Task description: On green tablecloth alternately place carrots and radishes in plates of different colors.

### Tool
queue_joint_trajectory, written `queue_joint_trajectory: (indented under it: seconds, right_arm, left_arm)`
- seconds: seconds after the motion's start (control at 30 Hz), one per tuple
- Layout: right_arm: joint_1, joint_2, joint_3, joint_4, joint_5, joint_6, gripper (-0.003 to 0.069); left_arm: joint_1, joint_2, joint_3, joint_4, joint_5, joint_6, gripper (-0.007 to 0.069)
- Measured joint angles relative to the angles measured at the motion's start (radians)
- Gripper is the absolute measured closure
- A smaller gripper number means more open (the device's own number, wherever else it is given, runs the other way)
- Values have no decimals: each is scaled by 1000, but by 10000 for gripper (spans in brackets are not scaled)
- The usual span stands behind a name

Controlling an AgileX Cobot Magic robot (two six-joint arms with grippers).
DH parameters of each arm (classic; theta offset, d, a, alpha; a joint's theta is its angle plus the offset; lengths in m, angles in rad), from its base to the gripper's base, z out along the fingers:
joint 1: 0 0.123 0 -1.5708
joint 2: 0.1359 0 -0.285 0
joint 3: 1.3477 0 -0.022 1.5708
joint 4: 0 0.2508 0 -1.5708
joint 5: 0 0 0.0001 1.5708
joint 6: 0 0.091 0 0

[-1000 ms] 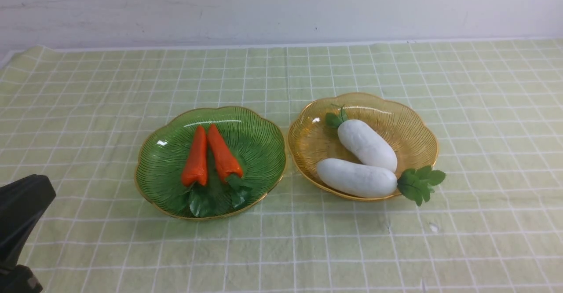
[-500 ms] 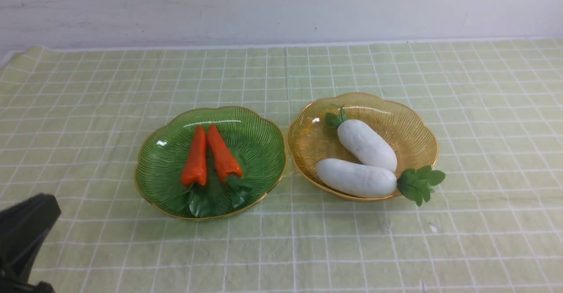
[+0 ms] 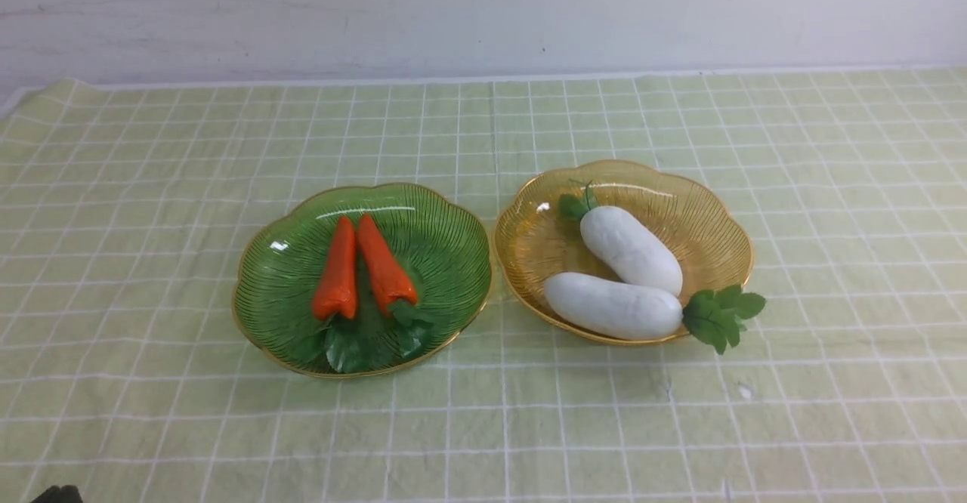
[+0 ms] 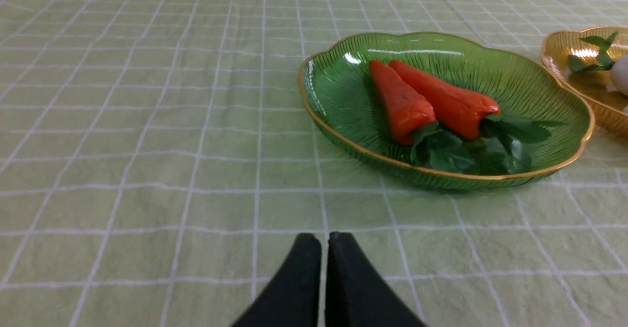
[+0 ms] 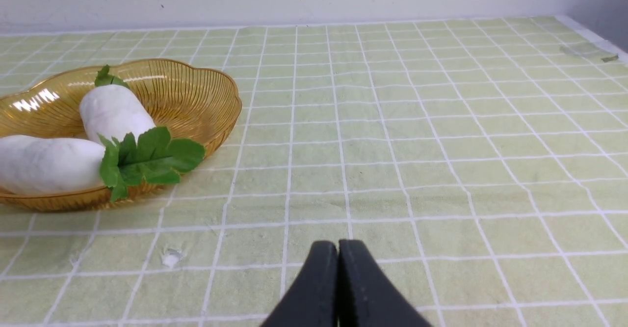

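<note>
Two orange carrots (image 3: 363,269) (image 4: 427,101) lie side by side in the green plate (image 3: 446,239) (image 4: 338,101) on the green tablecloth (image 3: 151,186). Two white radishes (image 3: 627,250) (image 5: 113,113) lie in the amber plate (image 3: 529,246) (image 5: 196,91) to its right; the nearer radish (image 3: 612,307) hangs its leaves over the rim. My left gripper (image 4: 325,238) is shut and empty, low over the cloth short of the green plate. My right gripper (image 5: 338,246) is shut and empty, over bare cloth beside the amber plate. Only a dark scrap of the left arm (image 3: 57,494) shows in the front view.
A white wall (image 3: 483,12) closes the far side of the table. The cloth's far left corner (image 3: 45,95) is wrinkled. A small white fleck (image 3: 744,391) (image 5: 170,257) lies on the cloth near the amber plate.
My left arm has drawn back and down, almost out of the front view's lower left corner. Carrots, radishes and plates have not moved.
</note>
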Motion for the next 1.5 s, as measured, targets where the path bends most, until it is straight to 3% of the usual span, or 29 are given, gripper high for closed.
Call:
queue_joint_trajectory:
  seconds: [1.5]
  right_arm:
    - [0, 0, 0, 0, 1, 0, 674]
  left_arm:
    - [-16, 0, 2, 2, 34, 13, 622]
